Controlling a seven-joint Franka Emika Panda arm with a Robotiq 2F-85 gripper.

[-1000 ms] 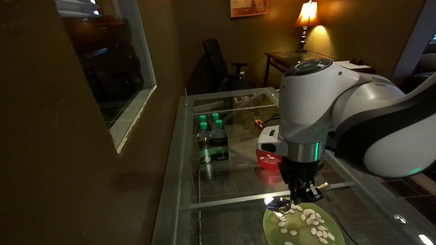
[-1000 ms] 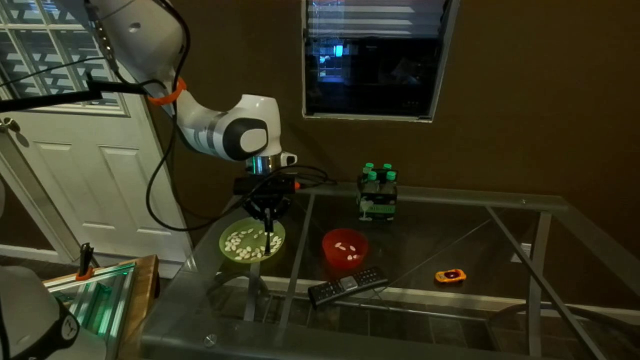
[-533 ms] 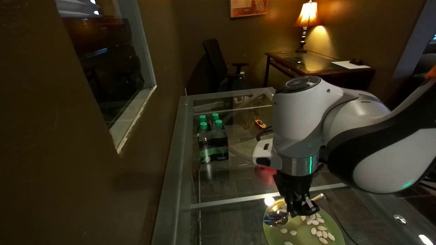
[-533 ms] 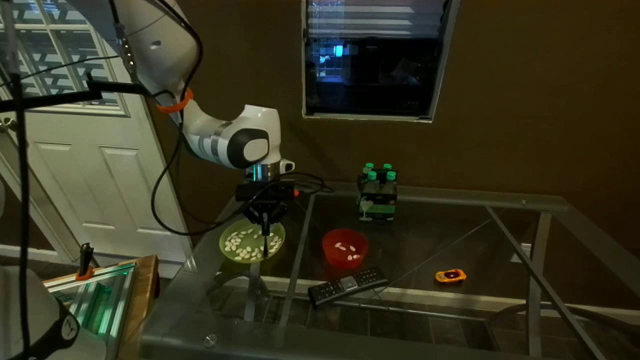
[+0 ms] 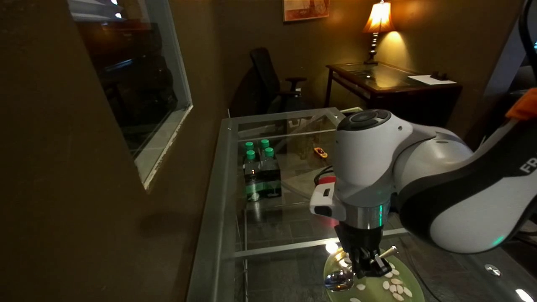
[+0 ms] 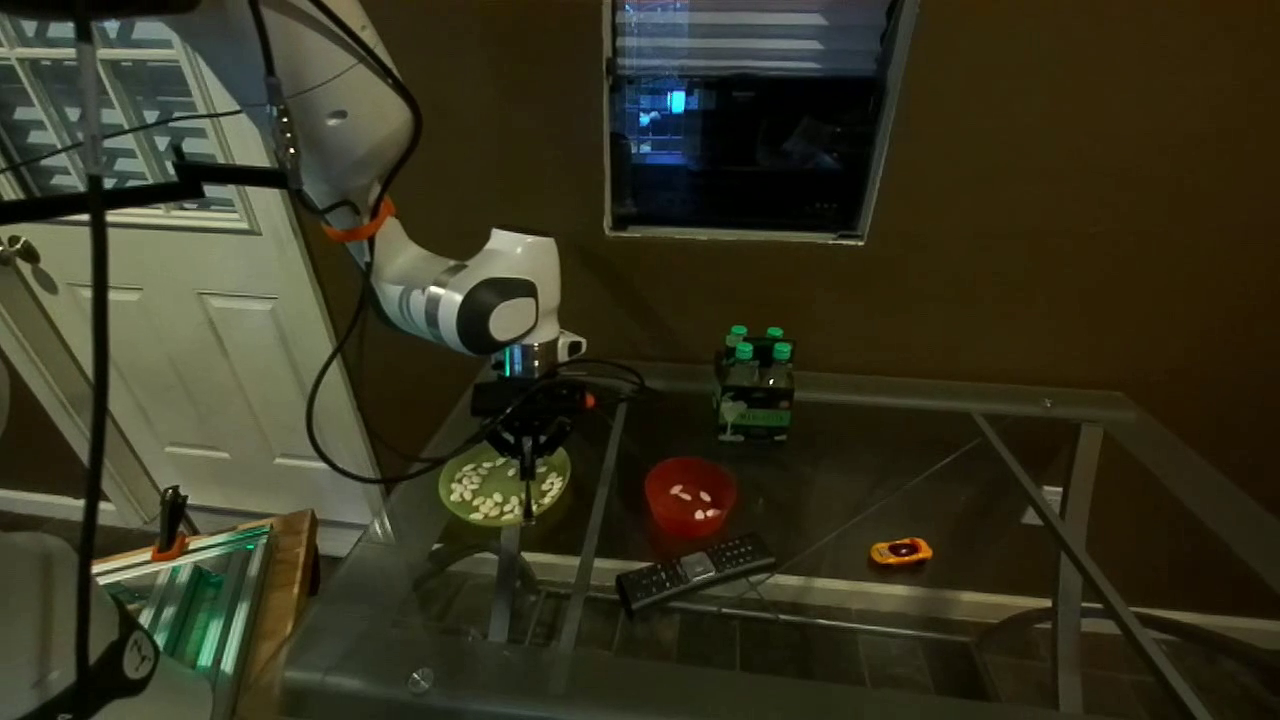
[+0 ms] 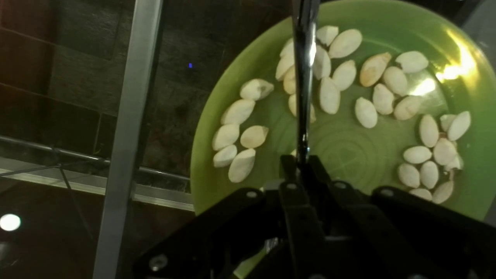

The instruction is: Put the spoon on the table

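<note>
The shiny metal spoon is in my gripper. In an exterior view its round bowl [image 5: 340,280] points one way and its handle end the other. It also shows in an exterior view [image 6: 529,505] and in the wrist view [image 7: 305,77]. My gripper [image 5: 371,270] is shut on the spoon's middle, low over the green plate [image 5: 375,291] with pale seeds; its fingertips [image 7: 300,161] show in the wrist view. I cannot tell whether the spoon touches the plate. The glass table [image 6: 950,395] carries the plate; its metal bar [image 7: 131,97] shows in the wrist view.
A red bowl [image 6: 690,520] with a few pale seeds stands beside the plate. A black remote [image 6: 695,575] lies near it. A pack of green-capped bottles [image 6: 755,420] stands by the wall. A yellow toy car [image 6: 900,552] lies farther along the table.
My gripper has moved down toward the green plate with the spoon held in it. The spoon's bowl is lower in the exterior views. The plate and other objects have not moved.
</note>
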